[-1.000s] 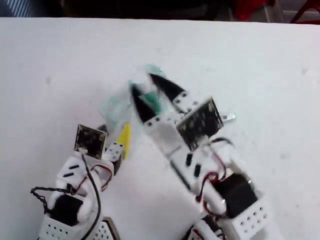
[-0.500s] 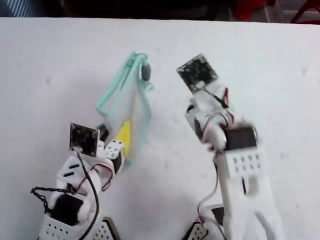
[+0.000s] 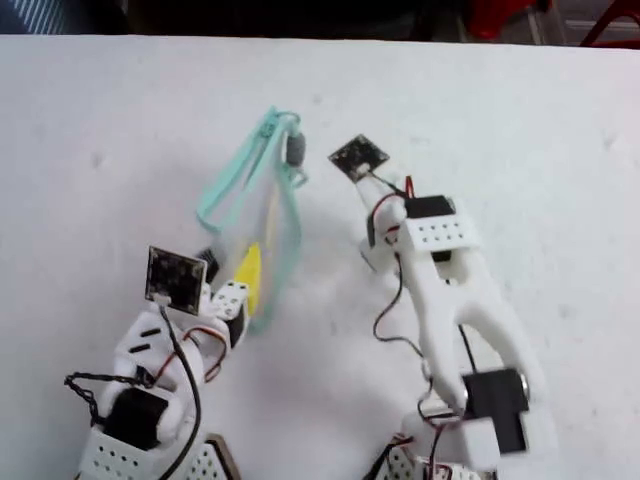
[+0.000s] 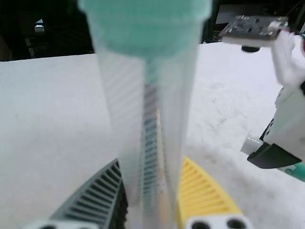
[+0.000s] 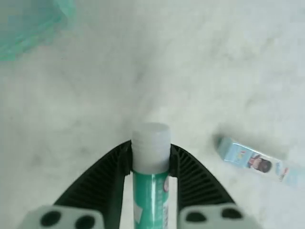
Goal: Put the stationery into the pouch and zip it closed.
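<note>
On the white table (image 3: pixel 520 120) we've got the pouch (image 3: pixel 250 225) as our centre point: clear plastic with a teal edge, stretching away from the left arm, and a grey tab (image 3: pixel 295 148) at its far end. At the pouch's near end sits the left gripper (image 3: pixel 240 290). From its wrist camera we see the left gripper (image 4: pixel 151 164) clamped on the pouch (image 4: pixel 147 95), with the grey finger on one face and the yellow finger on the other, and the clear wall is pinched flat between them.

Off to the pouch's side, near it but not touching, we find the right arm (image 3: pixel 440 260). Its wrist camera gives us the right gripper (image 5: pixel 150 145) closed tight on a glue stick (image 5: pixel 151 186). That's a teal tube with a white cap, and the cap pokes out just past the black fingertips, above bare table. A corner of the teal pouch edge (image 5: pixel 28 24) shows beyond it. A small box (image 5: pixel 250 161) lies flat on the table, farther from the pouch than the glue stick.
</note>
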### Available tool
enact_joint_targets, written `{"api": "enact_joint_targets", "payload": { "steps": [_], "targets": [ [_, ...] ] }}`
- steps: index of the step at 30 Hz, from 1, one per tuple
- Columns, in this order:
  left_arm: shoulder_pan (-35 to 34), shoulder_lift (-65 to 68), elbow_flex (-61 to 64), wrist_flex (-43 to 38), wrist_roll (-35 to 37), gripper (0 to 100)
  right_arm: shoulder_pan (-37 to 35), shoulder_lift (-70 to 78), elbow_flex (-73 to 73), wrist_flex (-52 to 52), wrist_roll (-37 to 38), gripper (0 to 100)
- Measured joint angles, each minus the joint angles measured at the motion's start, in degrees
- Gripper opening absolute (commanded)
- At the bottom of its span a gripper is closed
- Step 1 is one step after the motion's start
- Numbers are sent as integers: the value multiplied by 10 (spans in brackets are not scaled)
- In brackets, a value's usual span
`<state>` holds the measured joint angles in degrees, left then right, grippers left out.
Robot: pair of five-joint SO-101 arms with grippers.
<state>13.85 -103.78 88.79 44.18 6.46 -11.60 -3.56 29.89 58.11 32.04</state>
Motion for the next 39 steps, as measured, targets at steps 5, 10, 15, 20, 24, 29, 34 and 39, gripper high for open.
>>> {"api": "enact_joint_targets", "payload": {
  "steps": [5,10,15,20,24,29,34,39],
  "targets": [
    [0,0,0,0,0,90,0,61,0,-33,2,28],
    [4,0,0,0,-4,90,-1,83,0,-41,2,155],
    [4,0,0,0,-4,90,0,84,0,-41,2,172],
    [4,0,0,0,-4,90,0,84,0,-34,2,172],
    [4,0,0,0,-4,90,5,83,0,-13,2,172],
    [4,0,0,0,-4,90,29,63,0,16,28,172],
    [4,0,0,0,-4,90,47,61,1,27,45,172],
    [4,0,0,0,-4,90,43,66,1,27,47,171]
  ]
}}
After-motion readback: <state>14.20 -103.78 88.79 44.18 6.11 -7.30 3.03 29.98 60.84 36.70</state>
